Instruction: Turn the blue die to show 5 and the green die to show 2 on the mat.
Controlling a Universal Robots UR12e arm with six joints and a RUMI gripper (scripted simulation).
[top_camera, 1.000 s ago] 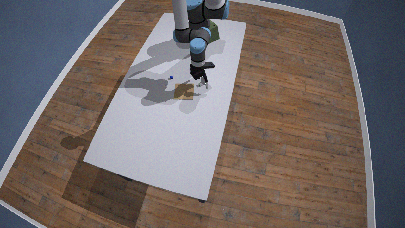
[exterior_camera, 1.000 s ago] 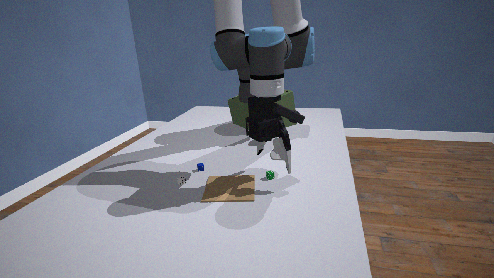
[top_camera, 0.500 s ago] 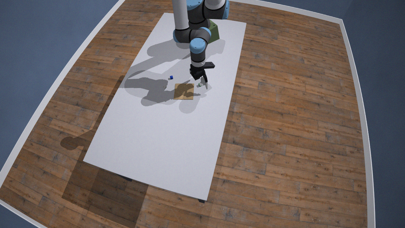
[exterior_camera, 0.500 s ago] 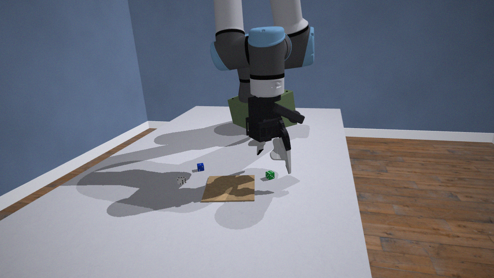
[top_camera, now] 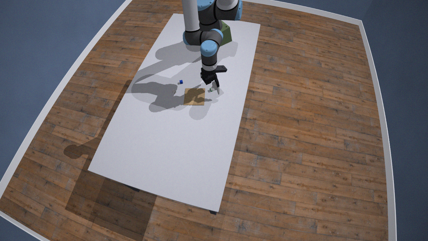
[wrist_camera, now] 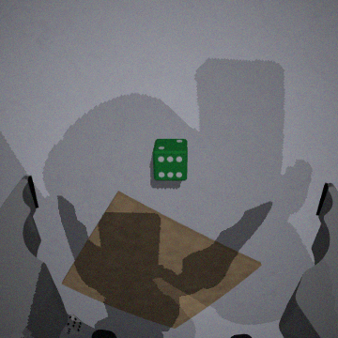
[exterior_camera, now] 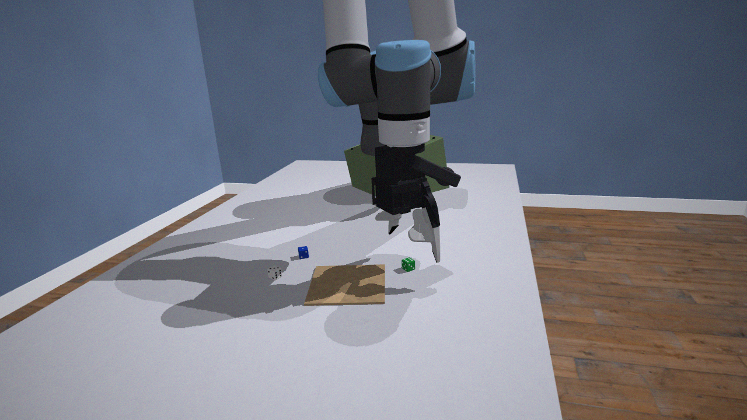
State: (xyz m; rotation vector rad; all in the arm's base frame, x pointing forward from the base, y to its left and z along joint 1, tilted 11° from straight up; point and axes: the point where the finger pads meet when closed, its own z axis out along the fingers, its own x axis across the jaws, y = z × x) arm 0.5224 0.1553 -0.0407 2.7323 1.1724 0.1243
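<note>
Green die sits flat on the white table, just off the mat, six pips up! Gripper hangs above, tilted, fingers spread wide w/ nothing btwn them. Blue die also off the mat, other side, near its far corner in the ext. view; top no. too small to call. White die on the table too, in shadow, apart from blue.

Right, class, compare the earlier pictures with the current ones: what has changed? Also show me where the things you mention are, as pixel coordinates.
Nothing has visibly changed. The gripper [top_camera: 211, 88] [exterior_camera: 415, 245] [wrist_camera: 177, 183] is still open above the green die [exterior_camera: 408, 264] [wrist_camera: 170, 161]. All three dice and the mat [top_camera: 194, 100] [exterior_camera: 347, 292] [wrist_camera: 127, 253] stayed put.
</note>
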